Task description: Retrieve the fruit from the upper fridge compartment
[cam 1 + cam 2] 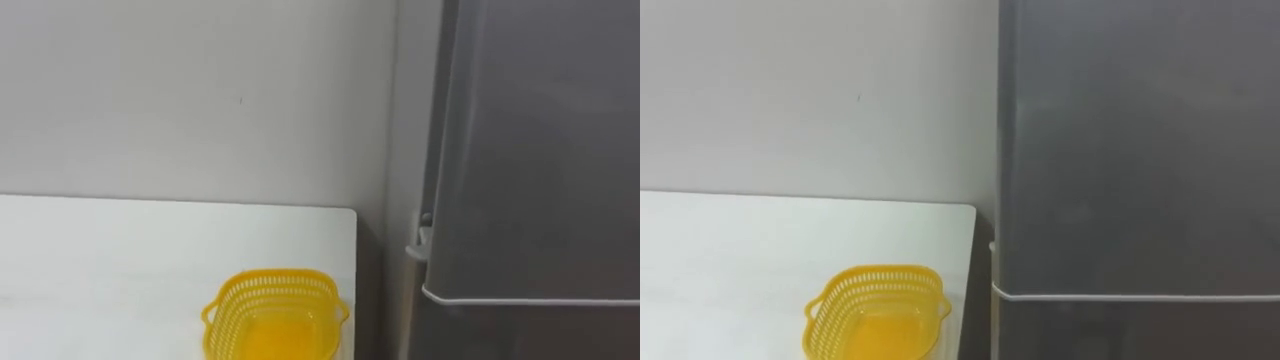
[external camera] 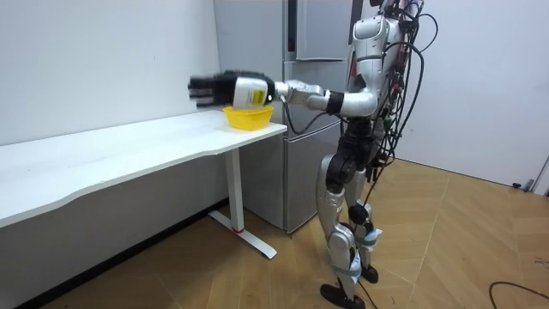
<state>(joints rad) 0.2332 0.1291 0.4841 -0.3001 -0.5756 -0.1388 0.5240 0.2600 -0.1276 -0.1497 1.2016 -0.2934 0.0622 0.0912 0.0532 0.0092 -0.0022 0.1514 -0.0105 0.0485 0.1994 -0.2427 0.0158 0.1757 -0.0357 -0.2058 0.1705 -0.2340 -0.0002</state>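
Observation:
The grey fridge [image 1: 540,150] stands right of the table with its upper door shut; the seam to the lower door runs across near the bottom, and a handle recess [image 1: 418,245] shows at its left edge. An empty yellow basket [image 1: 275,315] sits at the table's right end. In the room view I stand in front of the fridge [image 2: 313,34], facing the wall. My left arm reaches out over the table end, and my left hand [image 2: 236,88] hovers well to the left of the basket [image 2: 249,117] with its fingers straight and nothing in it.
The white table [image 1: 120,260] runs off to my left along the plain wall. A narrow gap separates its right edge from the fridge. Wooden floor lies open behind me in the room view.

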